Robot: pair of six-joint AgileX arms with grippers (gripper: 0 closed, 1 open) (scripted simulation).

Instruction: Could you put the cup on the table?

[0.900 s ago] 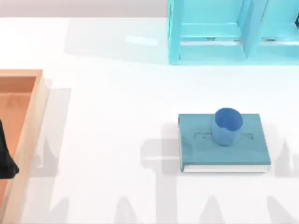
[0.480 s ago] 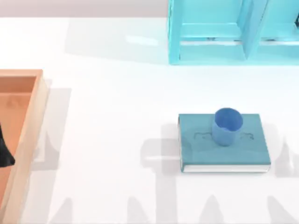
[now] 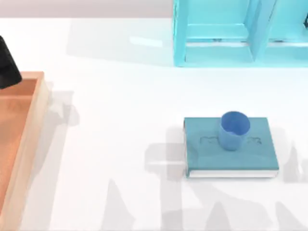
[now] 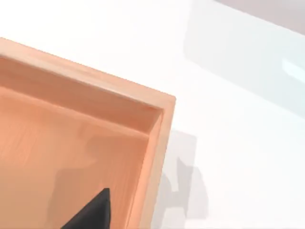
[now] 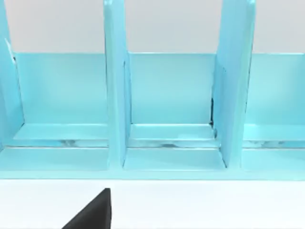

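The cup (image 3: 234, 130), small, blue and without a handle, stands upright on the far half of a teal book (image 3: 231, 159) lying right of centre on the white table (image 3: 120, 120). My left arm (image 3: 7, 65) is a dark shape at the left edge, over the far end of the orange tray, a long way from the cup. A black part of my left gripper (image 4: 90, 214) hangs above the tray's inner corner in the left wrist view. A black part of my right gripper (image 5: 93, 212) shows above the table, facing the shelf.
An orange wooden tray (image 3: 33, 125) runs along the left edge. A light blue shelf unit (image 3: 221, 48) with upright dividers (image 5: 114, 95) stands at the back right. Bare tabletop lies between the tray and the book.
My left arm has moved from the tray's near part toward its far end. The cup and book have not moved.
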